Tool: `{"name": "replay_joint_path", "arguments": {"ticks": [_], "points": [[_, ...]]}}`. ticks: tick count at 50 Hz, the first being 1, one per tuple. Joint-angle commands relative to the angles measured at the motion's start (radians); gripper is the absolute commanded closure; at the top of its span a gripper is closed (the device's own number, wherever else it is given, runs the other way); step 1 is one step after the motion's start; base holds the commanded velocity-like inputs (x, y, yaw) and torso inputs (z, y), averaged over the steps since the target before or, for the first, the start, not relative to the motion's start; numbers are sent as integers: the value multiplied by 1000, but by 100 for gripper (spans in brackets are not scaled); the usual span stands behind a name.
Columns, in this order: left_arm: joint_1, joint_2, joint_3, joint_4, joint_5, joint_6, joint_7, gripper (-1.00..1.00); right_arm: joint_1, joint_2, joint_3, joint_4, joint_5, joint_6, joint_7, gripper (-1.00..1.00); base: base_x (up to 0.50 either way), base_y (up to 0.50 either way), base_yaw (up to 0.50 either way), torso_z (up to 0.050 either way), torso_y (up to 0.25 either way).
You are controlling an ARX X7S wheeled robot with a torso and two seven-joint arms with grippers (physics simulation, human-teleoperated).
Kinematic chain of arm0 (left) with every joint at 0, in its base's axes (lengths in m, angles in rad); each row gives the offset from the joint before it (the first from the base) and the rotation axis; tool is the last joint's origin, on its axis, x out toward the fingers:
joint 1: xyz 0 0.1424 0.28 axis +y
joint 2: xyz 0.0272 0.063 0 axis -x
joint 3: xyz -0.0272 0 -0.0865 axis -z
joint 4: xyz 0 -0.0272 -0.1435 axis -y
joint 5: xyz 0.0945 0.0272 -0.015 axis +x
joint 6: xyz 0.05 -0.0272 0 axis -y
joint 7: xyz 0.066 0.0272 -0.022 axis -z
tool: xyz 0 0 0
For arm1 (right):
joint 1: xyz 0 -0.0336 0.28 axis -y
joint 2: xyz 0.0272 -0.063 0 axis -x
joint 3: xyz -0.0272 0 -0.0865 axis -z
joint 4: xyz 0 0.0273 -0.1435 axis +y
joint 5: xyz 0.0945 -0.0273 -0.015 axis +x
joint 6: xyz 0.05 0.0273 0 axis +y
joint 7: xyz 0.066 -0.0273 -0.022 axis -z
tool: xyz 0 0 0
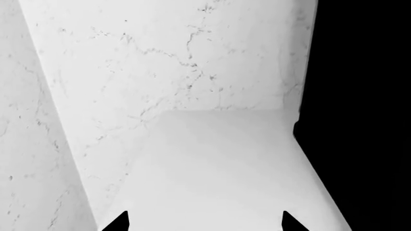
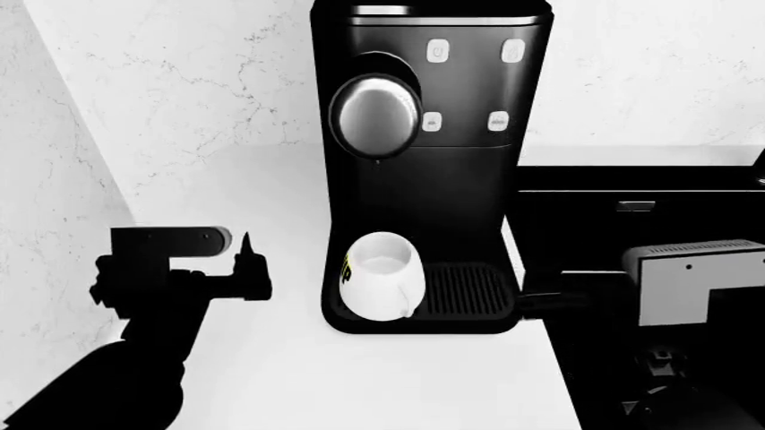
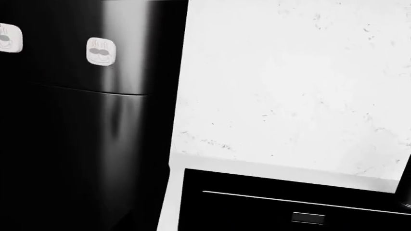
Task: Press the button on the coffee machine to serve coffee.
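Note:
The coffee machine [image 2: 431, 170] is tall and black and stands at the back of the white counter. It has a round silver disc [image 2: 374, 115] and four pale buttons, among them the upper left [image 2: 439, 51] and the lower right [image 2: 497, 120]. A white mug [image 2: 380, 273] stands on its ribbed drip tray [image 2: 470, 288]. My left gripper [image 2: 229, 262] is open and empty over the counter, left of the machine; its fingertips [image 1: 119, 222] stand wide apart. My right gripper [image 2: 544, 299] is a dark shape just right of the drip tray. The right wrist view shows two buttons [image 3: 101, 51] but no fingers.
A black sink [image 2: 633, 206] lies right of the machine and also shows in the right wrist view [image 3: 289, 207]. A marbled white wall [image 2: 179, 81] stands behind and at the left. The white counter [image 2: 299, 376] runs in front of the machine.

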Motion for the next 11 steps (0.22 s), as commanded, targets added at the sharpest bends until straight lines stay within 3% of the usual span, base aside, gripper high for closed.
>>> {"name": "replay_joint_path", "arguments": {"ticks": [1, 11], "points": [[20, 3, 5, -10, 8, 17, -3, -100, -49, 2, 18, 18, 4, -26, -4, -100, 0, 0, 0, 0, 0], [42, 0, 5, -22, 15, 31, -3, -100, -83, 2, 35, 25, 4, -50, -3, -100, 0, 0, 0, 0, 0]]}}
